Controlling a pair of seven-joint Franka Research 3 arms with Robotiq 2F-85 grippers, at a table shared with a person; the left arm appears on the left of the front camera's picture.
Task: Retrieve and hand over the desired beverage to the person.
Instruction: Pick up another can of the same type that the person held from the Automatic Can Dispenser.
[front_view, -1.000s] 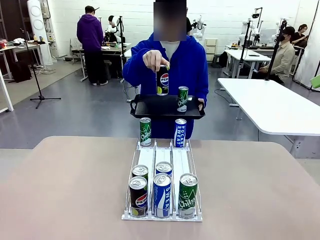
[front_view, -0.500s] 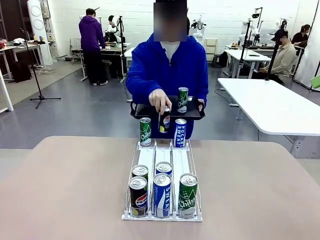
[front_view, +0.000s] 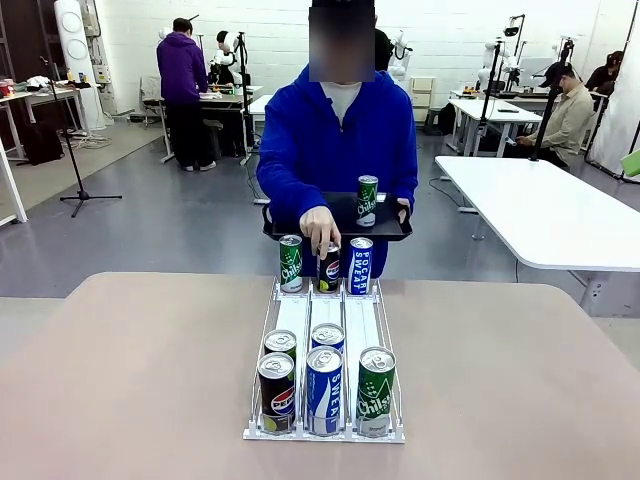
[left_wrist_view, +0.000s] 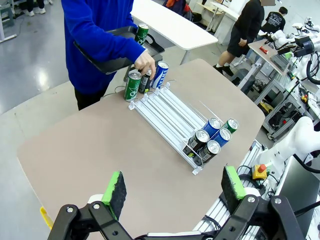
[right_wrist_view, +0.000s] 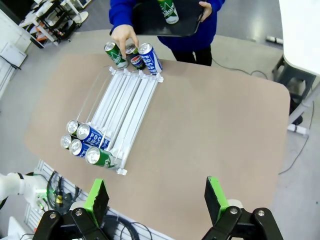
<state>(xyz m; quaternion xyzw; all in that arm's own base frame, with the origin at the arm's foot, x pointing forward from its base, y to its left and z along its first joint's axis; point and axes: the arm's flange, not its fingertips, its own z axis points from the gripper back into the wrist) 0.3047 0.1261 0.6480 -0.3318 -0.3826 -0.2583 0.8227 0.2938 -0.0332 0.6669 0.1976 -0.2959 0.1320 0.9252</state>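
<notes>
The person (front_view: 340, 130) in a blue hoodie stands at the table's far side, holding a black tray (front_view: 300, 222) with one green can (front_view: 367, 200) on it. The person's other hand (front_view: 319, 228) rests on a Pepsi can (front_view: 328, 272) at the far end of the white can rack (front_view: 300, 315), between a green can (front_view: 290, 264) and a blue Pocari can (front_view: 360, 266). Several more cans stand at the rack's near end, with a Pepsi can (front_view: 276, 392) in the front row. My left gripper (left_wrist_view: 174, 185) and right gripper (right_wrist_view: 156, 199) hang open high above the table, holding nothing.
The tan table (front_view: 130, 380) has bare room on both sides of the rack. A white table (front_view: 540, 210) stands to the right beyond it. Other people and desks are far back in the room.
The person's hand has brought the Pepsi can down from above the tray and set it at the rack's far end, between the green and blue cans.
</notes>
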